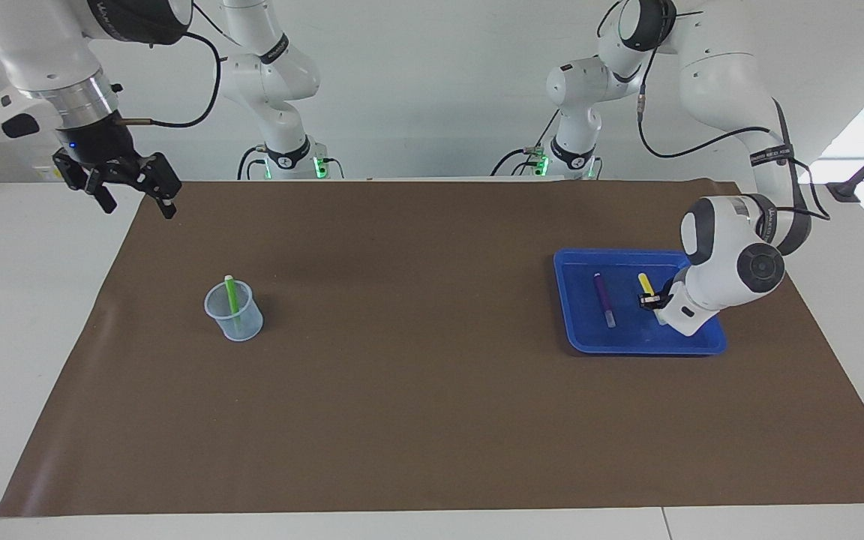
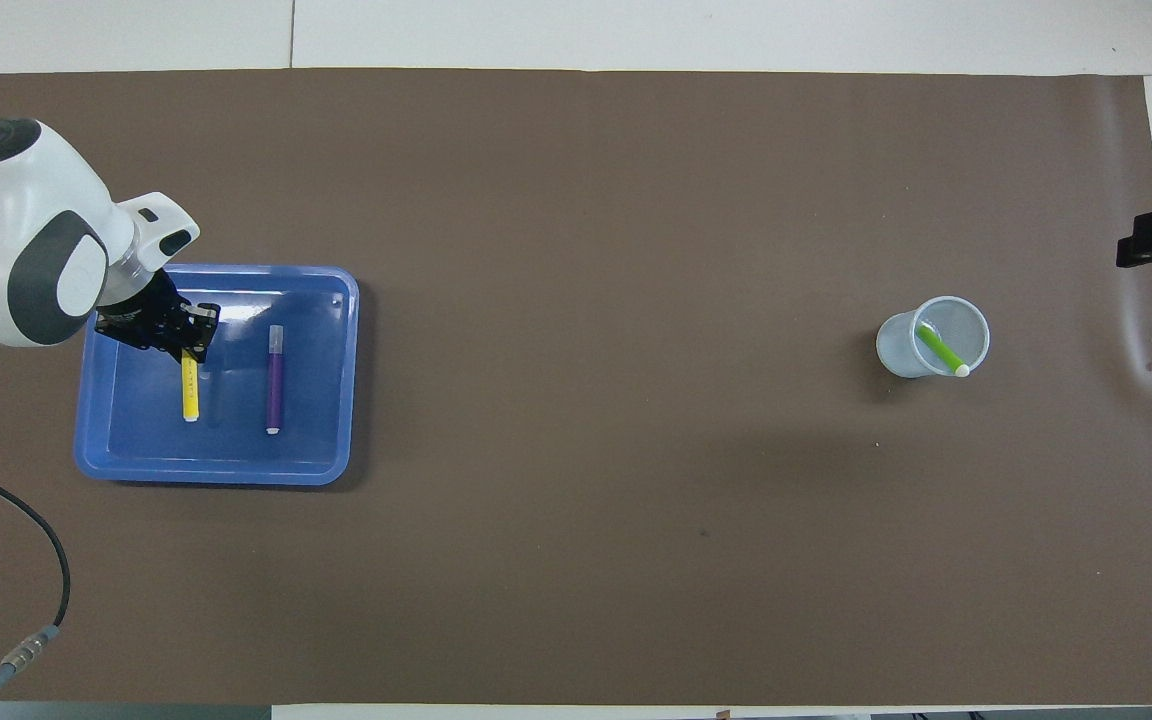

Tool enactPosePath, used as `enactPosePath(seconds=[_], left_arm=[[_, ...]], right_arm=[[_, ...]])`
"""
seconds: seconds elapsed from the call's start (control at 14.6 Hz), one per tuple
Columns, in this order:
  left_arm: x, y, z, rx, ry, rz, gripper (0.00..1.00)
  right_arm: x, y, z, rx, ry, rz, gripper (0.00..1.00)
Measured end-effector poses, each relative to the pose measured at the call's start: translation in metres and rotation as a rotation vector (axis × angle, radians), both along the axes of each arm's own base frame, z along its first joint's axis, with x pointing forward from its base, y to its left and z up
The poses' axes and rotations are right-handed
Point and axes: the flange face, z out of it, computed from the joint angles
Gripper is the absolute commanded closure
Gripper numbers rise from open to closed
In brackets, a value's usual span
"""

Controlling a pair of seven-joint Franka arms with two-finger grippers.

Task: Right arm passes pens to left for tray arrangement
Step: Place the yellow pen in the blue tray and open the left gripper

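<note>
The blue tray (image 1: 612, 256) (image 2: 236, 272) lies toward the left arm's end of the table. In it a purple pen (image 1: 604, 298) (image 2: 275, 378) lies flat beside a yellow pen (image 1: 646, 284) (image 2: 191, 395). My left gripper (image 1: 651, 301) (image 2: 191, 345) is low in the tray, shut on the yellow pen's end farther from the robots. A green pen (image 1: 232, 296) (image 2: 941, 350) leans in a small clear cup (image 1: 235, 321) (image 2: 898, 350) toward the right arm's end. My right gripper (image 1: 139, 206) waits open and empty, raised by the mat's edge at that end.
A brown mat (image 1: 417, 375) (image 2: 586, 500) covers most of the white table. A black cable (image 2: 46, 560) loops over the mat's near corner at the left arm's end. Between tray and cup the mat is bare.
</note>
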Motion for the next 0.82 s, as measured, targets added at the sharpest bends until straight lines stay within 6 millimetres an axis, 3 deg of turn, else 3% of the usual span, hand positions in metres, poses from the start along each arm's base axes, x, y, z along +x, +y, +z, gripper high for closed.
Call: enactPosePath(seconds=[0.14, 0.21, 0.27, 0.68, 0.82], left_arm=[[-0.001, -0.001, -0.004, 0.006, -0.003, 0.017, 1.00], [-0.002, -0.001, -0.005, 0.006, -0.007, 0.019, 0.79], [-0.002, -0.001, -0.008, 0.004, -0.014, 0.018, 0.01], [-0.001, -0.003, -0.006, 0.003, -0.028, 0.012, 0.00], [0.004, -0.006, 0.008, 0.001, -0.052, 0.008, 0.00]], right_arm=[[0.001, 0.001, -0.017, 0.001, -0.003, 0.003, 0.00], [0.001, 0.002, -0.032, 0.001, -0.010, 0.005, 0.00], [-0.001, 0.002, -0.051, 0.003, -0.013, 0.008, 0.00], [-0.019, 0.009, -0.153, 0.003, 0.018, 0.130, 0.09], [-0.025, 0.009, -0.175, 0.003, 0.031, 0.160, 0.09]])
